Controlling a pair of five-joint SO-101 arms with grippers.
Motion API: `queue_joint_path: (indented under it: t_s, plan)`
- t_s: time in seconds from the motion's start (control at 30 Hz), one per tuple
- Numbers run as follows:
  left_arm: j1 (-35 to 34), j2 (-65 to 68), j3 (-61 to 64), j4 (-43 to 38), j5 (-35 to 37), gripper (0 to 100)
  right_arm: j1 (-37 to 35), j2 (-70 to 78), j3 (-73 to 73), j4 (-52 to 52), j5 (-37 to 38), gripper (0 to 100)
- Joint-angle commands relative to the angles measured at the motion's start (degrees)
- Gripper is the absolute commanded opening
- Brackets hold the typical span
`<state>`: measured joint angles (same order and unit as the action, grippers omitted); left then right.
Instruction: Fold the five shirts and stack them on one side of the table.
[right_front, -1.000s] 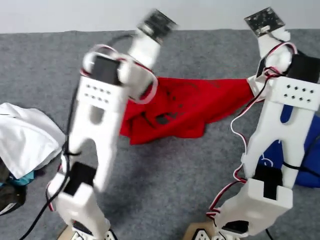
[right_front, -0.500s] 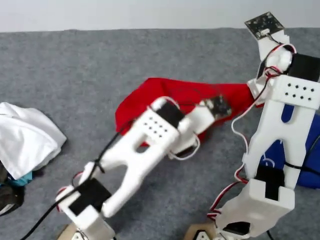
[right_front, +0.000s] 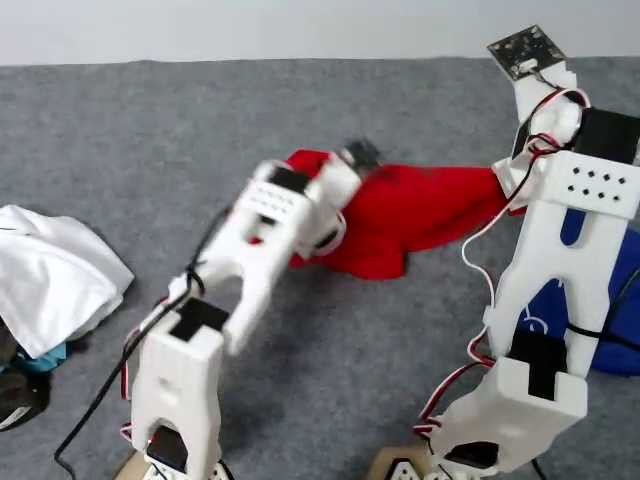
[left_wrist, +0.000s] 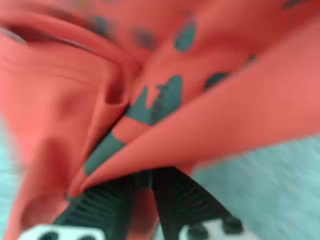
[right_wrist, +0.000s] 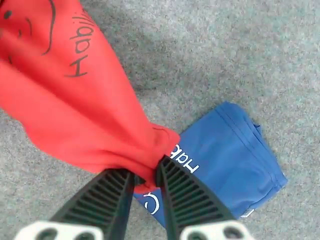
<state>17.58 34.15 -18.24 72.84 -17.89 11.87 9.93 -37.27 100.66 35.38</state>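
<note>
A red shirt (right_front: 425, 210) lies bunched on the grey table between the two arms. My left gripper (right_front: 345, 178) is over its left end; in the left wrist view the gripper (left_wrist: 145, 182) is shut on a fold of the red shirt (left_wrist: 225, 100). My right gripper (right_front: 505, 182) holds the right end. In the right wrist view the gripper (right_wrist: 146, 175) is shut on a gathered corner of the red shirt (right_wrist: 75, 110), just above a folded blue shirt (right_wrist: 225, 150).
The blue shirt (right_front: 612, 300) lies at the right edge, partly behind the right arm. A crumpled white shirt (right_front: 50, 275) and dark clothing (right_front: 15, 395) sit at the left edge. Bare grey table (right_front: 380, 350) lies in front.
The left arm swung over the shirt toward the right, then back toward the far side. The red shirt's left edge has shifted right and the cloth is narrower. The right arm stayed still.
</note>
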Motion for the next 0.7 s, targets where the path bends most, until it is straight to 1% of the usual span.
queue_joint_path:
  t_s: [0.0, 0.1, 0.3, 0.53, 0.67]
  plan:
    - [-3.7, 2.3, -13.6, -0.9, -0.4, 1, 0.8, -2.8, -0.4, 2.2, 0.2, 1.0]
    - [-4.0, 4.5, -21.1, 2.0, -0.4, 1, 0.8, -2.8, -0.4, 2.2, 0.2, 1.0]
    - [-0.6, 6.3, -29.8, 14.9, -0.4, 1, 0.9, -2.7, -0.4, 2.2, 0.1, 1.0]
    - [4.4, 5.8, -31.8, 26.4, -0.9, 1, 0.9, -2.7, -0.4, 2.2, 0.0, 1.0]
    - [6.4, 5.7, -29.2, 27.7, -2.3, 1, 1.0, -1.1, -0.4, 2.2, -0.1, 1.0]
